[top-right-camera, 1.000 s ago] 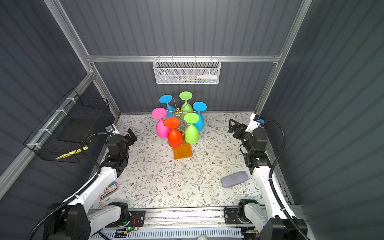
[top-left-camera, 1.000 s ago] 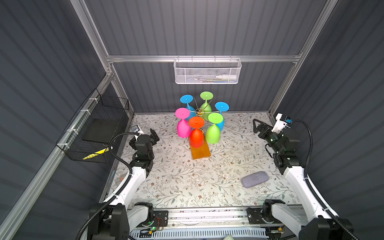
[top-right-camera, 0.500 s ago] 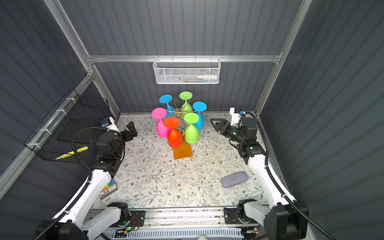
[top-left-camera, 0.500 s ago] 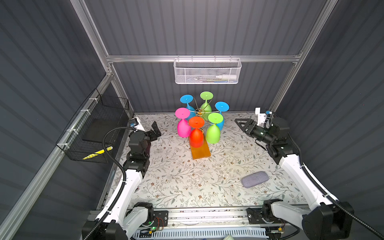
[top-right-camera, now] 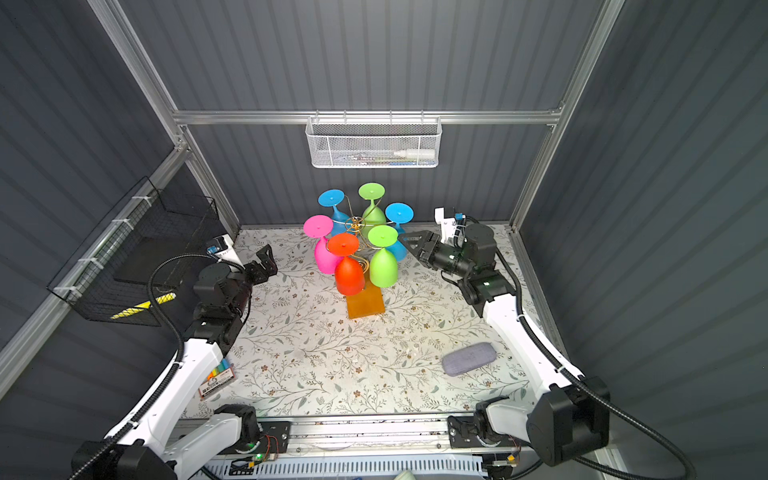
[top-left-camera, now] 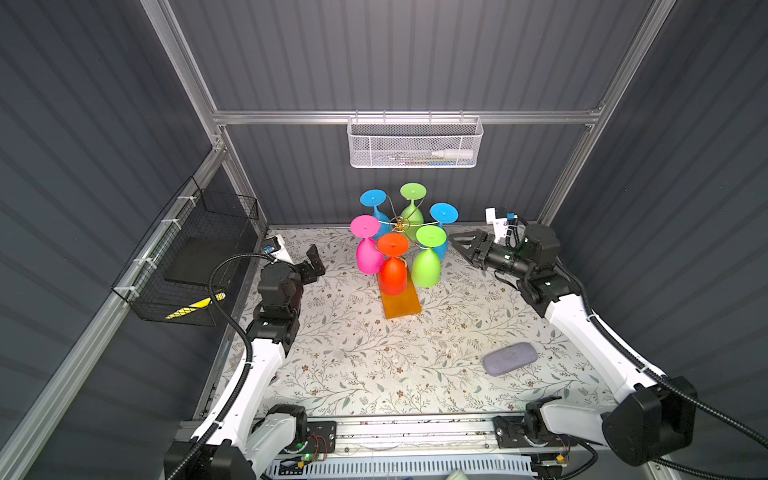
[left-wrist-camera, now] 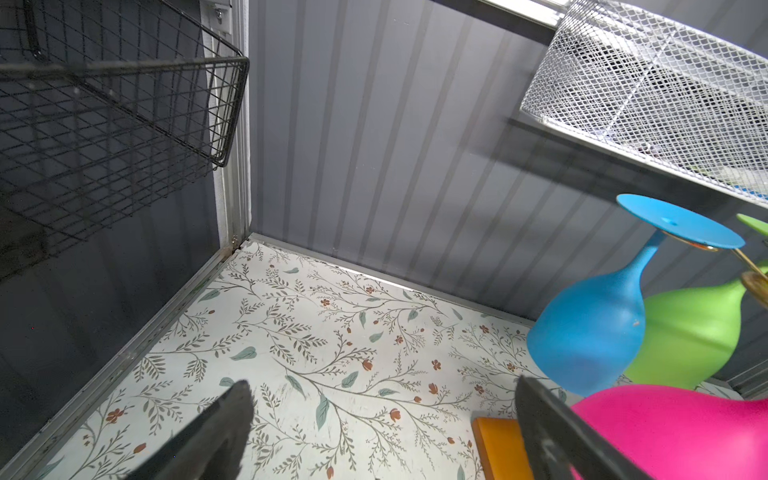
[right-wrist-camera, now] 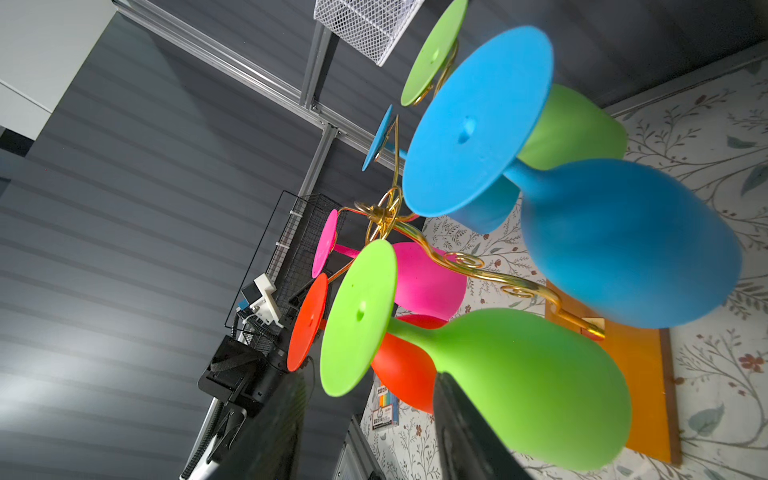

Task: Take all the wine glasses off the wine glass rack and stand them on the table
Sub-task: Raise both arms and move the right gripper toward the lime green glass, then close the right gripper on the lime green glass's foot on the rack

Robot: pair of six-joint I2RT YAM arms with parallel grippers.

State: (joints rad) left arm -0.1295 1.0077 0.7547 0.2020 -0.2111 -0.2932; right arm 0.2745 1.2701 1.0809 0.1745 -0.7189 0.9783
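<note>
The gold wire wine glass rack (top-left-camera: 400, 224) stands on its amber base (top-left-camera: 401, 305) at the back middle in both top views. Several wine glasses hang upside down on it: pink (top-left-camera: 368, 259), orange-red (top-left-camera: 392, 276), green (top-left-camera: 426, 268) and blue (top-left-camera: 444, 214). My right gripper (top-left-camera: 454, 244) is level with the bowls, just right of the blue glass (right-wrist-camera: 623, 245) and the green glass (right-wrist-camera: 528, 386). It is open and touches neither. My left gripper (top-left-camera: 313, 261) hangs wide open left of the pink glass (left-wrist-camera: 673, 432), holding nothing.
A white mesh basket (top-left-camera: 415, 145) hangs on the back wall above the rack. A black wire basket (top-left-camera: 187, 257) is fixed to the left wall. A grey pouch (top-left-camera: 510, 358) lies at the front right. A marker pack (top-right-camera: 218, 376) lies at the left edge.
My right arm swung in from the right wall towards the rack, and its fingers have narrowed. My left arm rose and edged towards the rack, fingers still wide.
</note>
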